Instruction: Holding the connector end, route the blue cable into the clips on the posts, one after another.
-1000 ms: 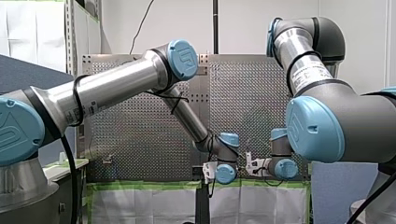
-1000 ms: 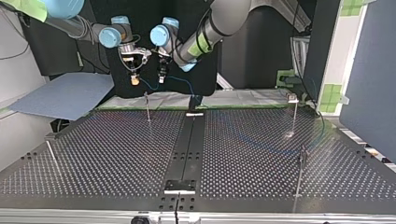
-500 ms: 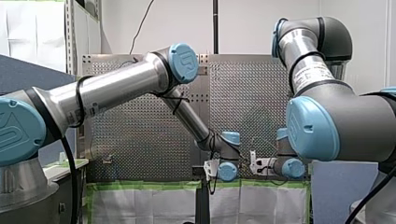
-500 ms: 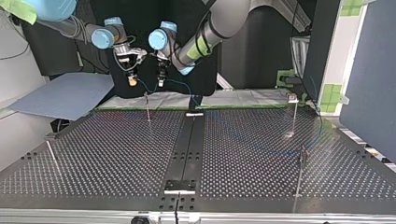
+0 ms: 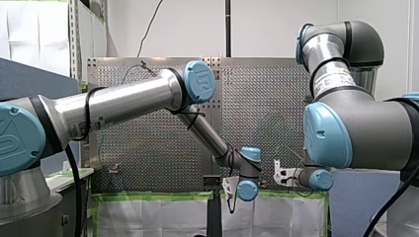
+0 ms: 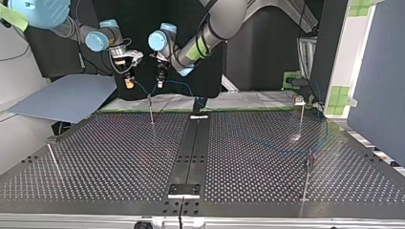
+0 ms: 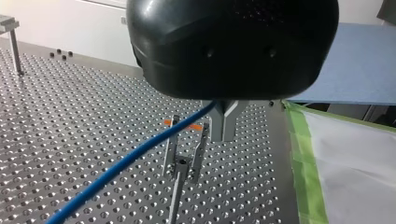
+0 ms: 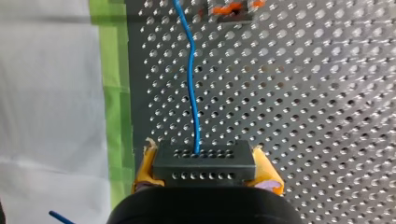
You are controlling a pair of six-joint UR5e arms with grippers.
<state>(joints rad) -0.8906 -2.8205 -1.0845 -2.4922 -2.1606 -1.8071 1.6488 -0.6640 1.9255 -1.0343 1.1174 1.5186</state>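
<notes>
Got the black connector (image 8: 203, 160) pinched between the yellow pads (image 8: 268, 175) of my right claw (image 8: 204, 168), up off the bench (image 6: 119, 157) by its far edge in the top view. Can follow the blue cable (image 8: 191, 84) straight out ahead of that claw, long axis aimed at an orange-tipped clip (image 8: 231, 8). Only get the next bit from the left wrist view: my left claw (image 7: 223, 125) closed narrow on the cable, just above the clip on its post (image 7: 175, 200), cable slanting down and away over the holes. From the top view, can make out a short sag of cable between the two claws. Can't pick the cable out in the front view.
</notes>
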